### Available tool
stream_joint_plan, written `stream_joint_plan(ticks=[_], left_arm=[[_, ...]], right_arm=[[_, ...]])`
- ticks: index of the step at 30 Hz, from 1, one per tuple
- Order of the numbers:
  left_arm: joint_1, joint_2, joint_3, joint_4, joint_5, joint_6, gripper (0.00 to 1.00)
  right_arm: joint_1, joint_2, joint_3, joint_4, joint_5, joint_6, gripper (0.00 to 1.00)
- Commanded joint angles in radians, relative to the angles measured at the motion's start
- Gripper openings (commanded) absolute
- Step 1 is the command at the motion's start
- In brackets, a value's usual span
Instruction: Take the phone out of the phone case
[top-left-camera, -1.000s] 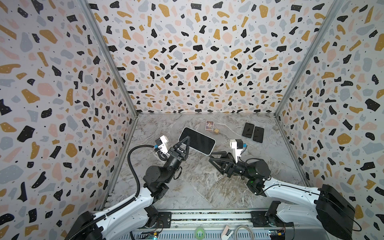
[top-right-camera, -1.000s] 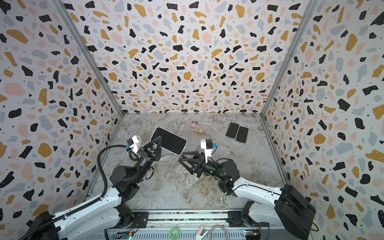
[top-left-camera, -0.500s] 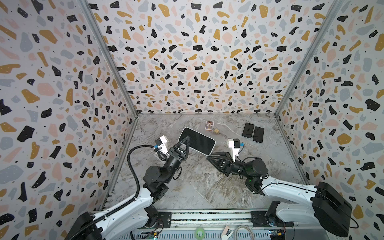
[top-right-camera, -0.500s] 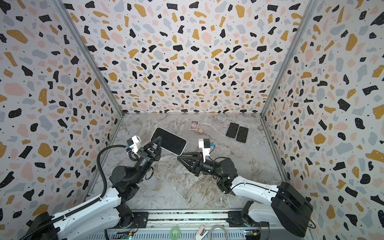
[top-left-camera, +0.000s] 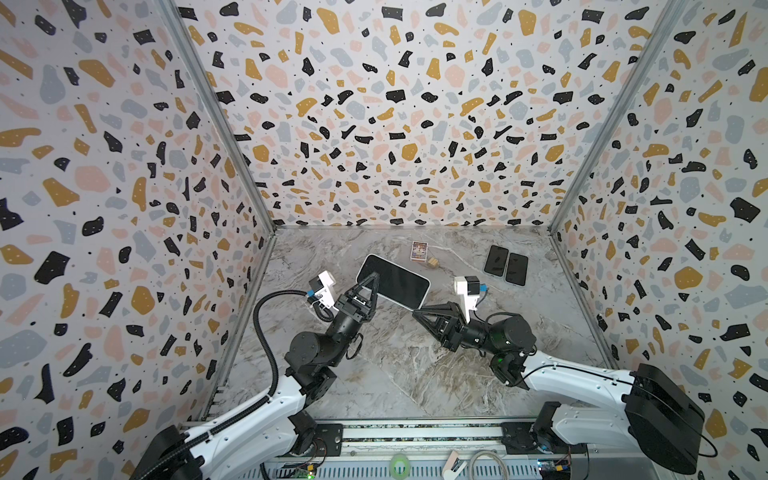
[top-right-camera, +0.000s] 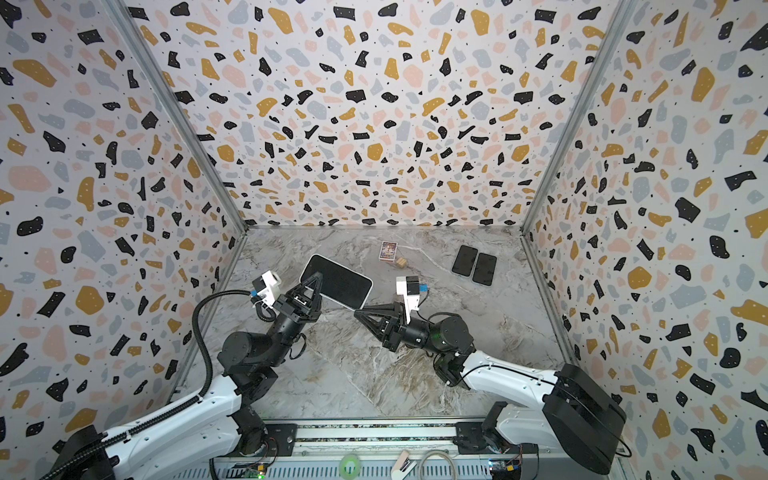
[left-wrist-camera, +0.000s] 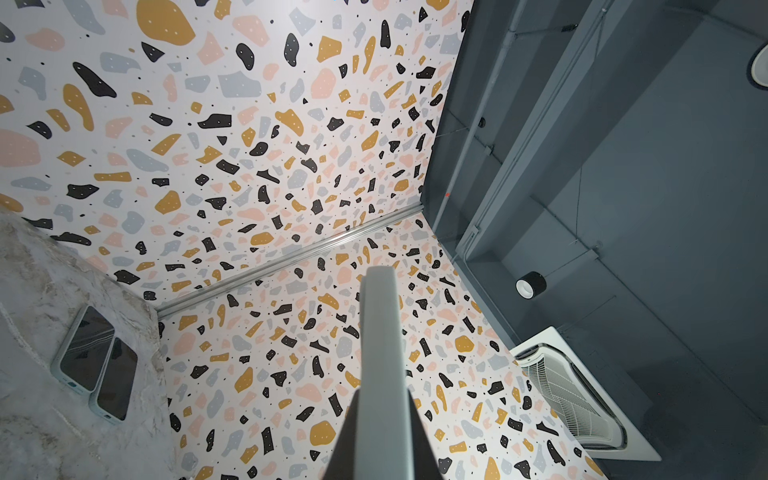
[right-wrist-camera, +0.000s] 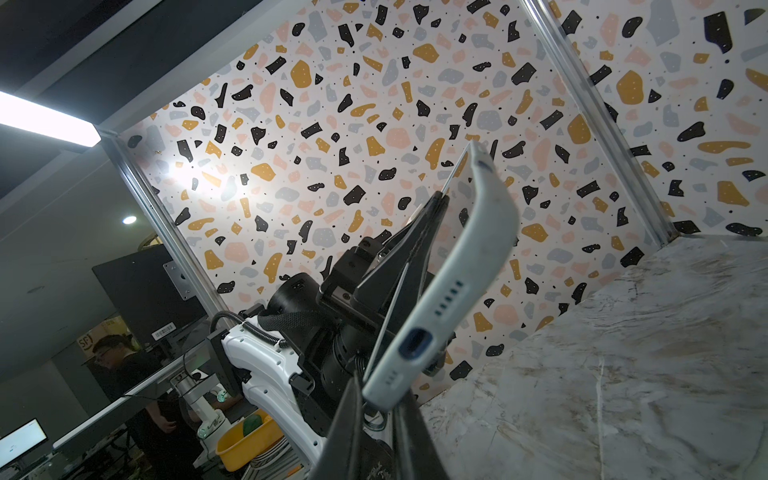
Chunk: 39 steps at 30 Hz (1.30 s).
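Observation:
The phone (top-left-camera: 395, 280) (top-right-camera: 337, 281), dark screen up in its pale phone case (right-wrist-camera: 457, 266), hangs tilted above the marble floor in both top views. My left gripper (top-left-camera: 372, 279) (top-right-camera: 315, 280) is shut across its left end, one finger lying over the screen. In the left wrist view the case's edge (left-wrist-camera: 380, 332) runs straight out between my left gripper's (left-wrist-camera: 380, 415) fingers. My right gripper (top-left-camera: 415, 309) (top-right-camera: 356, 311) (right-wrist-camera: 382, 399) is shut on the case's near right corner, beside the charging port cut-out.
Two more dark-screened phones (top-left-camera: 506, 264) (left-wrist-camera: 95, 361) lie side by side at the back right. A small printed card box (top-left-camera: 419, 251) and a little wooden cube (top-left-camera: 433, 262) lie near the back wall. Patterned walls enclose three sides.
My right gripper has shut on the case at the phone's near right corner. The left gripper and the phone have stayed put.

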<state>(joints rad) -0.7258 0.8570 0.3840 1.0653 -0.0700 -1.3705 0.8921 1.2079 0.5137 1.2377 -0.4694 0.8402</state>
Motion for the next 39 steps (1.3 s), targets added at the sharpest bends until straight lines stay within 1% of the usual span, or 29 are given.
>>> stream_joint_plan(ticks=[1,5,10,14,21,23,24,26,29,31,35,39], left_arm=[[-0.002,-0.029,0.030,0.072,0.019,0.004,0.00],[-0.003,-0.031,0.048,0.039,0.030,-0.020,0.00],[-0.003,-0.032,0.100,-0.091,0.054,-0.049,0.00],[-0.003,-0.032,0.111,-0.127,0.063,-0.081,0.00],[-0.004,-0.033,0.134,-0.166,0.081,-0.086,0.00],[-0.003,-0.039,0.132,-0.173,0.075,-0.077,0.00],[-0.003,-0.044,0.124,-0.164,0.066,-0.076,0.00],[-0.003,-0.049,0.112,-0.148,0.050,-0.076,0.00],[-0.003,-0.043,0.111,-0.139,0.045,-0.070,0.00],[-0.003,-0.034,0.102,-0.112,0.037,-0.073,0.00],[-0.003,-0.021,0.091,-0.082,0.029,-0.074,0.00],[-0.003,-0.020,0.089,-0.079,0.027,-0.061,0.00]], right_arm=[[-0.003,0.000,0.046,0.008,-0.016,-0.042,0.06],[-0.005,-0.001,0.049,-0.023,-0.020,-0.080,0.05],[-0.006,-0.022,0.069,-0.136,-0.028,-0.183,0.04],[-0.008,-0.040,0.088,-0.234,-0.013,-0.257,0.03],[-0.026,-0.051,0.112,-0.325,-0.007,-0.314,0.03],[-0.031,-0.058,0.107,-0.316,-0.019,-0.316,0.03],[-0.032,-0.063,0.099,-0.304,-0.028,-0.313,0.05],[-0.032,-0.076,0.079,-0.296,-0.038,-0.307,0.15],[-0.032,-0.101,0.019,-0.229,-0.040,-0.267,0.39],[-0.030,-0.116,-0.029,-0.148,-0.059,-0.233,0.47],[-0.028,-0.126,-0.080,-0.036,-0.069,-0.173,0.53],[-0.021,-0.123,-0.082,-0.003,-0.051,-0.143,0.54]])
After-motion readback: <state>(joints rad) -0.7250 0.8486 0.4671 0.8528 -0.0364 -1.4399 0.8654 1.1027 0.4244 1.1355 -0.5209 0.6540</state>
